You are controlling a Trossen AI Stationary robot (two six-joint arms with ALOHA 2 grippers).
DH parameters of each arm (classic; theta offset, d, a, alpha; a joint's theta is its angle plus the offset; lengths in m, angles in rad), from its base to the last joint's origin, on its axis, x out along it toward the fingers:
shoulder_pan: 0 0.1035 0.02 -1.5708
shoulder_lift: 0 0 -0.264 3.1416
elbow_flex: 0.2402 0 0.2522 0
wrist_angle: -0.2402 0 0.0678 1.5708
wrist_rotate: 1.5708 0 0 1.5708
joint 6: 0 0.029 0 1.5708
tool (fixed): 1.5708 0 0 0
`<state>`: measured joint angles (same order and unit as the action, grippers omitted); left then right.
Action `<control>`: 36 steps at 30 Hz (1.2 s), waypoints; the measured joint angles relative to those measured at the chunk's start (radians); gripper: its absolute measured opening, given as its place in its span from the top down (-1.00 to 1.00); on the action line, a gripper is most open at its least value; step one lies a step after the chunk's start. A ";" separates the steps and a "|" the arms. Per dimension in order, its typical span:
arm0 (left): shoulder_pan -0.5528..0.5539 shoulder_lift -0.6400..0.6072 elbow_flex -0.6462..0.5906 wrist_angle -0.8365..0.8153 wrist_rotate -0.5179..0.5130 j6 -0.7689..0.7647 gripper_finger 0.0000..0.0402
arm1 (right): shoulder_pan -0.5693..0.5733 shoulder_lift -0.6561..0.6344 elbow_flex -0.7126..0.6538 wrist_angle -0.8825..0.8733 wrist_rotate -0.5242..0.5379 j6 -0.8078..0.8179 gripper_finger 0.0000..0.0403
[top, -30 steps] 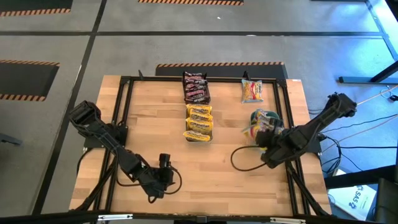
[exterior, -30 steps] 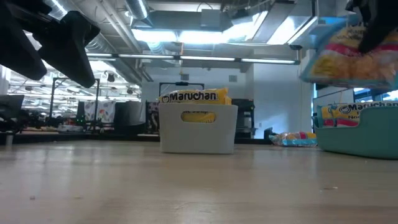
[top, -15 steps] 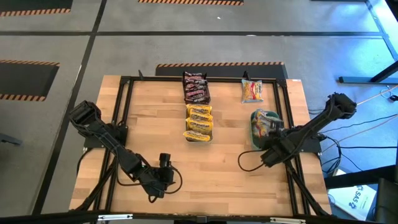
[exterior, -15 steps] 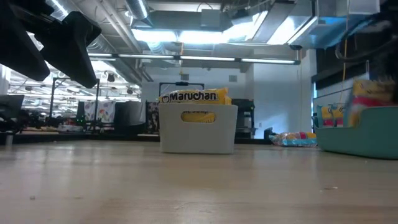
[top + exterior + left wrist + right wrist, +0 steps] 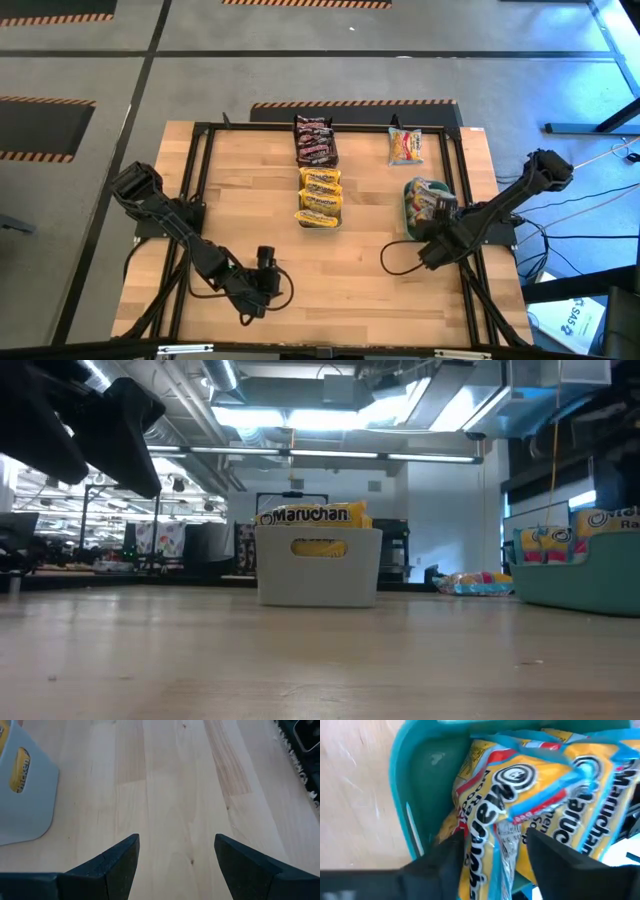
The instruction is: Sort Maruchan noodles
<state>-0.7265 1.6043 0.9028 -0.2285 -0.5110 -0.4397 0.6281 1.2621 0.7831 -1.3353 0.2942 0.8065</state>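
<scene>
Hovering empty over the noodle packets (image 5: 530,795) in the teal bin (image 5: 415,785), the right gripper (image 5: 492,852) has jaws half open.

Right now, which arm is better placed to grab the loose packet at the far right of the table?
Probably the right. Its pincer hangs open over the teal bin, on the same side as the loose packet. The left pincer, open, sits at the near edge across the table.

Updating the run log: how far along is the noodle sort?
Mostly done: dark packets and yellow packets sit in the middle bins, others in the teal bin. Right gripper hangs open over it, holding nothing. Left gripper waits open. One loose packet remains.
</scene>
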 joint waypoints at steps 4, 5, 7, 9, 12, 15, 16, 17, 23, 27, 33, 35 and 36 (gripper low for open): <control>0.000 0.000 0.001 0.019 0.000 0.000 -0.27 | 0.000 0.000 0.075 -0.029 0.018 0.051 -0.16; 0.001 0.000 0.001 0.023 -0.001 0.008 -0.27 | 0.000 0.000 0.104 -0.035 0.029 0.062 -0.20; 0.013 0.000 0.001 0.027 -0.001 0.041 -0.27 | 0.000 0.000 0.162 -0.033 0.067 0.085 -0.24; 0.033 0.000 0.001 0.025 -0.008 0.083 -0.27 | -0.018 -0.001 0.217 -0.032 0.130 0.103 -0.25; 0.097 0.000 -0.005 0.027 0.020 0.145 -0.27 | -0.097 -0.001 0.263 -0.016 0.220 0.105 -0.22; 0.190 -0.002 -0.026 0.048 0.077 0.195 -0.27 | -0.238 -0.002 0.271 -0.006 0.259 0.070 -0.15; 0.214 -0.012 -0.035 0.047 0.076 0.209 -0.27 | -0.294 -0.002 0.266 0.010 0.267 0.042 -0.12; 0.238 -0.021 -0.044 0.049 0.068 0.214 -0.27 | -0.354 -0.002 0.260 0.024 0.273 0.006 -0.10; 0.354 -0.163 -0.193 0.147 -0.011 0.244 -0.27 | -0.730 -0.001 0.213 0.219 0.274 -0.281 0.03; 0.420 -0.300 -0.352 0.320 0.003 0.260 -0.27 | -0.971 0.003 0.178 0.428 0.218 -0.459 0.13; 0.509 -0.405 -0.510 0.501 0.006 0.267 -0.27 | -1.269 0.081 0.163 0.638 0.094 -0.647 0.36; 0.538 -0.412 -0.529 0.530 0.001 0.274 -0.27 | -1.339 0.121 0.163 0.692 0.076 -0.691 0.45; 0.552 -0.412 -0.533 0.538 0.003 0.275 -0.27 | -1.374 0.142 0.164 0.710 0.059 -0.710 0.50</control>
<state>-0.1750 1.1922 0.3701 0.3092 -0.5082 -0.1647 -0.7460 1.4043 0.9466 -0.6253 0.3533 0.0963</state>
